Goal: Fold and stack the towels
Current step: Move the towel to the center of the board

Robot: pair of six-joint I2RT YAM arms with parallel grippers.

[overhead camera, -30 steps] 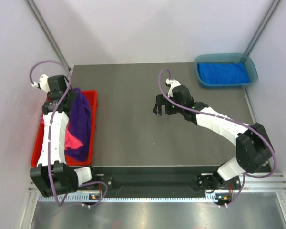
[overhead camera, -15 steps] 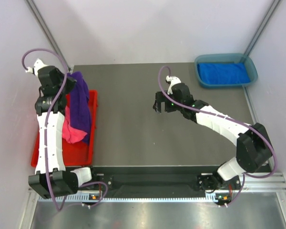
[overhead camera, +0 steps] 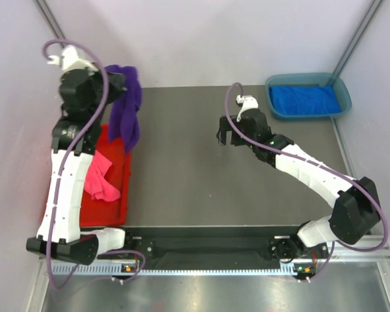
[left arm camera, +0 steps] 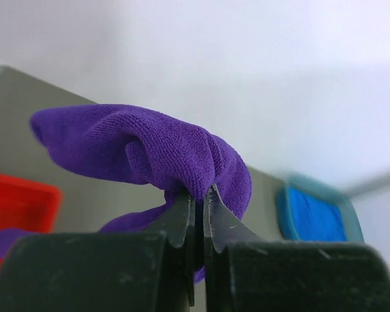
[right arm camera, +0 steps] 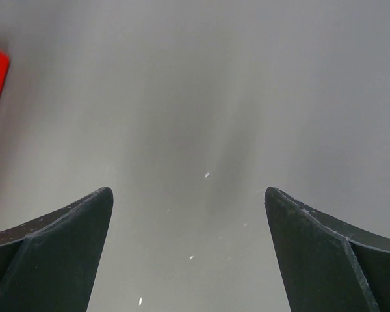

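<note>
Since a second ago the left gripper (left arm camera: 198, 195) has risen, lifting the purple terry towel (left arm camera: 149, 146) out of the red plastic tray (overhead camera: 117, 208) below it; its jaws pinch a fold tightly, cloth hanging beneath. The right gripper (right arm camera: 187, 192) hovers wide open, empty, over the grey tabletop (overhead camera: 182, 175).

The purple fuzzy cloth towel (left arm camera: 149, 146) is showing a soft, matt nap. The dark grey worktop (overhead camera: 195, 175) is looking smooth and matt, while the red plastic tray (overhead camera: 114, 211) at its left edge is looking smooth.
</note>
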